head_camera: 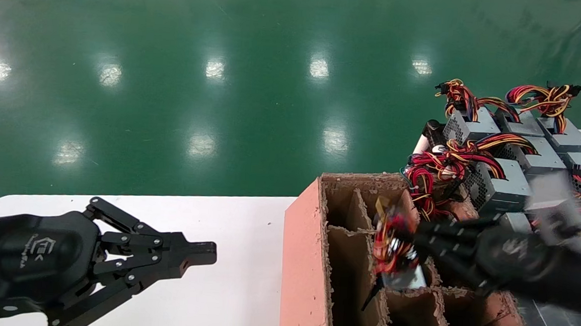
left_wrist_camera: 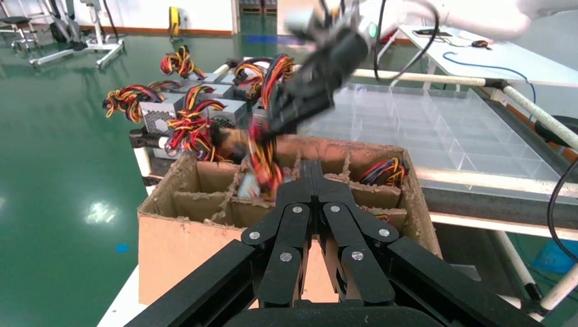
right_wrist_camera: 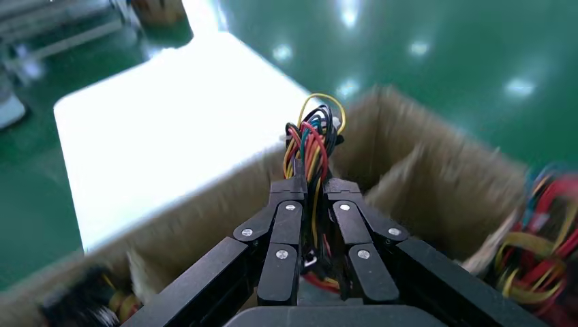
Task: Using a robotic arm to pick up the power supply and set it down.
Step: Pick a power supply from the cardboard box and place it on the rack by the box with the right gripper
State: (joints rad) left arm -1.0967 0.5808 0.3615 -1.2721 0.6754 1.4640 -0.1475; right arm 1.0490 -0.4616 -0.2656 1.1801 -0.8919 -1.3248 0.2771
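My right tool is clamped on the wire bundle of the power supply, whose grey body hangs just under it, over the divided cardboard box. Beyond the tool sit more stacked supplies. My left tool, fingers together and empty, hovers over the white desk.

Glossy black gripper, white logo

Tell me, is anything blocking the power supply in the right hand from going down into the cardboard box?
Nothing visible blocks it. The right hand grips the power supply by its wires, above the divided cardboard box. The cell beneath looks open, though the cardboard dividers sit close. The left hand is parked over the white table.
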